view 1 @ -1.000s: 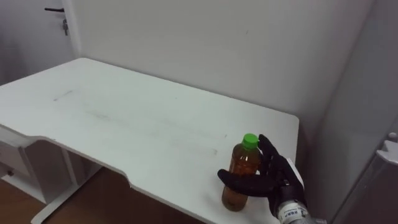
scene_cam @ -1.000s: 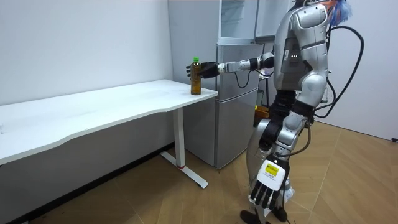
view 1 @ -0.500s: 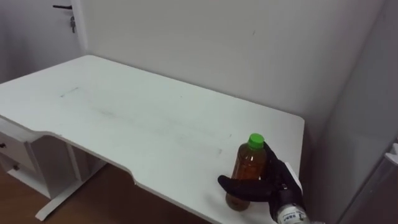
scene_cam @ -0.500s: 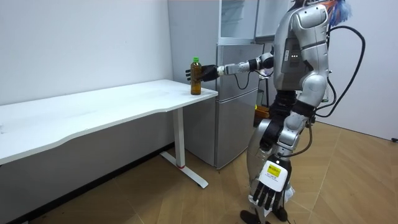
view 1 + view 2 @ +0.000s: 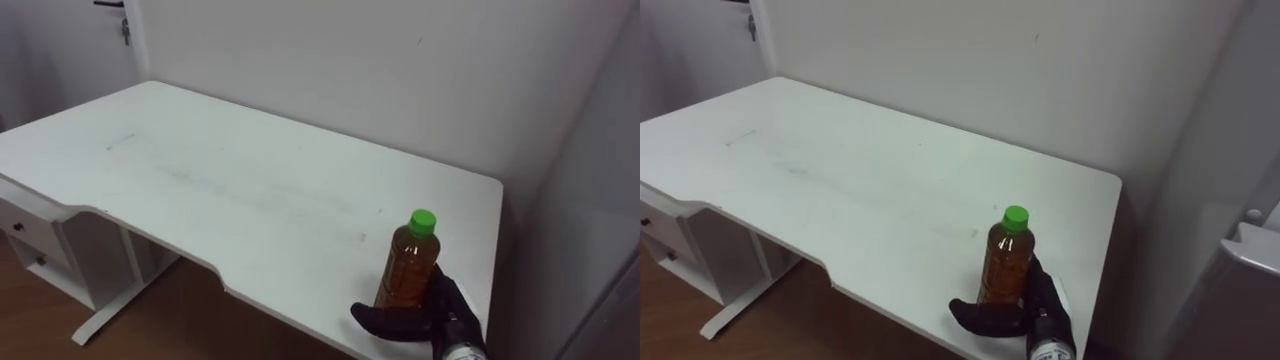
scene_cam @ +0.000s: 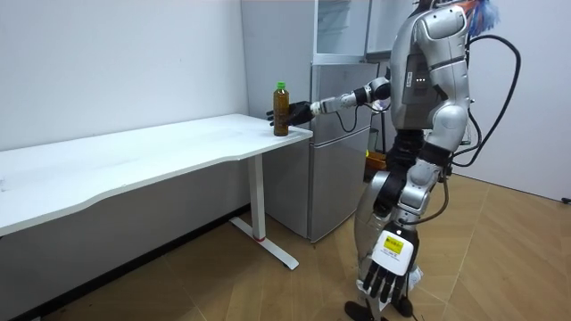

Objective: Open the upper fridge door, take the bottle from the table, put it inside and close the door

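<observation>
You are looking down on a white desk (image 5: 230,190) that is standing against a pale wall. The bottle (image 5: 408,272) is standing upright at the desk's near right corner, close to the front edge. It is a clear plastic bottle of amber drink with a green cap.

Your right hand (image 5: 425,318) is reaching in from the lower right and sitting open around the bottle low down. Its dark fingers (image 5: 385,320) are extending behind the lower part of the bottle, and the thumb is sticking out across the front. They are hiding the bottle's base in the eye views, so there you cannot tell whether it is touching the desk. In the room view it is appearing to sit right at the desk top.

In the room view the robot is standing upright on the wooden floor just beside the grey fridge (image 6: 339,152), which is standing next to the end of the desk. Its right arm is stretching out level towards the desk corner. Your left hand (image 6: 385,267) is hanging low beside its leg, with the fingers straight, pointing down and holding nothing.
</observation>
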You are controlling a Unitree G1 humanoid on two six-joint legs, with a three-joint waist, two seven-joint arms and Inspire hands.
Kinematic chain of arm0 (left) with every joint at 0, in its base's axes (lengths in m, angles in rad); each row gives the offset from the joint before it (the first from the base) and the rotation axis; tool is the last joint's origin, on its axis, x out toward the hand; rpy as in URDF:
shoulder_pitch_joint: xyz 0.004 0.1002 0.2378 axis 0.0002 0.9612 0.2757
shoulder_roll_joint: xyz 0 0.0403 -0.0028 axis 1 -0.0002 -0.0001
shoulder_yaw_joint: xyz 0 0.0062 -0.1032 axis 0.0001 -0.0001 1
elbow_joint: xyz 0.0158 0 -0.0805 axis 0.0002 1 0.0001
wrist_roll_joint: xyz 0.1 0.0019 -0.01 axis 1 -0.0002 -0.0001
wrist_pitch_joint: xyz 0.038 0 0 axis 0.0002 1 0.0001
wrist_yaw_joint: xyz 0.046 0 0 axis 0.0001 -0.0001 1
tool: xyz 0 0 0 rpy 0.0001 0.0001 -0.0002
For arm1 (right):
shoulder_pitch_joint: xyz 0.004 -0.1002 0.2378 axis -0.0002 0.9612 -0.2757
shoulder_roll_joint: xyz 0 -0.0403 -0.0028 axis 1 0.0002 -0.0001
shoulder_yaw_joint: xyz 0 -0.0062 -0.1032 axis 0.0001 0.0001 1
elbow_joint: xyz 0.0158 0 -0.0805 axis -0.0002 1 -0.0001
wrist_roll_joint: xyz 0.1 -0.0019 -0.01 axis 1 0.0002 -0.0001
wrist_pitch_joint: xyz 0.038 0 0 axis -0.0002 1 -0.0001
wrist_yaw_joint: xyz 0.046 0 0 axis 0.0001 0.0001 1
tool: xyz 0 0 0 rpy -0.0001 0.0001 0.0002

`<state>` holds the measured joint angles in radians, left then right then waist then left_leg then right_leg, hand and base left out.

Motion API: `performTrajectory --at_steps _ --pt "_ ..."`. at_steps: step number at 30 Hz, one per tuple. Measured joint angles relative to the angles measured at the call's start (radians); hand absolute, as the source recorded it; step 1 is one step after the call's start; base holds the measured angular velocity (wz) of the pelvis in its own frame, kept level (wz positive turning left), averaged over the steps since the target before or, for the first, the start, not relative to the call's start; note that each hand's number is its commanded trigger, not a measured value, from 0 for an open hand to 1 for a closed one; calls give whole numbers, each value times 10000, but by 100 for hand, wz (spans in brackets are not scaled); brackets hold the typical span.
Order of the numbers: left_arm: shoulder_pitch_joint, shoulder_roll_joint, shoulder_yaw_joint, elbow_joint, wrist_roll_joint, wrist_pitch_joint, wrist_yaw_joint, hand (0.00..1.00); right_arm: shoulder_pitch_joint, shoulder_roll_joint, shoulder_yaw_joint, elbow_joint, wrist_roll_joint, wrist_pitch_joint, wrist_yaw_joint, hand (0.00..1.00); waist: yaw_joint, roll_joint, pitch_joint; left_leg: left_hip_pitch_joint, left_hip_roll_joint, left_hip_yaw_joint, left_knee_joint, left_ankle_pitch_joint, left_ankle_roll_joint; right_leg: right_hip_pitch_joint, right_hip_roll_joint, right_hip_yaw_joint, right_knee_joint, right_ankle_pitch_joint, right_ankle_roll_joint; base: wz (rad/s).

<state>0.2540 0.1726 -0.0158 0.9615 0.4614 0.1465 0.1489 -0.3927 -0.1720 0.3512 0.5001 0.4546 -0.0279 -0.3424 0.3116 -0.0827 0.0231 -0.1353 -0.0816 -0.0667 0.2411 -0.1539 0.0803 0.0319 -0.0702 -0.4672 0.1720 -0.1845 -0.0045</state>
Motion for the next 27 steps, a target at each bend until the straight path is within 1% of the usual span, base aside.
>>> performTrajectory --at_steps 2,4,7,11,15,18,22,27 --pt "-12 8 -140 -13 -10 -17 1 0 -12 44 -5 23 85 -15 -248 0 11 25 -48 -156 -1 -15 42 14 -5 -128 -2 -39 13 0 0 2" --pt "-12 3 -238 -12 -121 -23 1 0 -33 104 -9 38 89 -73 -512 0 10 80 -37 -191 -7 -30 97 19 -5 -134 -1 -57 15 1 0 4" --pt "-25 5 -280 -14 -197 -19 20 0 -317 146 -14 425 97 -148 -903 0 -7 169 -23 -273 -14 -93 187 19 -7 -147 3 -123 25 1 0 7" --pt "-69 1 -409 -14 -277 44 172 0 -442 147 -99 518 304 -147 -1331 0 15 165 -28 -373 -26 -188 200 39 -29 -215 -5 -275 51 2 -3 7" --pt "-130 -2 -448 4 -406 66 194 0 -708 146 -138 746 329 -147 -1602 0 -6 163 -43 -525 -13 -208 263 115 -37 -416 -15 -265 166 8 -17 1" --pt "-153 -3 -447 17 -460 63 361 0 -802 147 -225 903 307 -146 -1857 0 14 168 -42 -540 -19 -208 265 128 -35 -429 -18 -271 166 15 -25 0" --pt "-148 -5 -447 48 -809 62 424 0 -803 146 -239 906 139 -146 -2223 0 7 183 -31 -606 -22 -212 279 128 -34 -445 -20 -286 170 17 -27 0" --pt "-150 -5 -446 39 -1059 48 440 0 -881 146 -239 904 96 -147 -2472 0 13 246 7 -663 -22 -213 299 127 -33 -492 -24 -288 178 18 -27 0"
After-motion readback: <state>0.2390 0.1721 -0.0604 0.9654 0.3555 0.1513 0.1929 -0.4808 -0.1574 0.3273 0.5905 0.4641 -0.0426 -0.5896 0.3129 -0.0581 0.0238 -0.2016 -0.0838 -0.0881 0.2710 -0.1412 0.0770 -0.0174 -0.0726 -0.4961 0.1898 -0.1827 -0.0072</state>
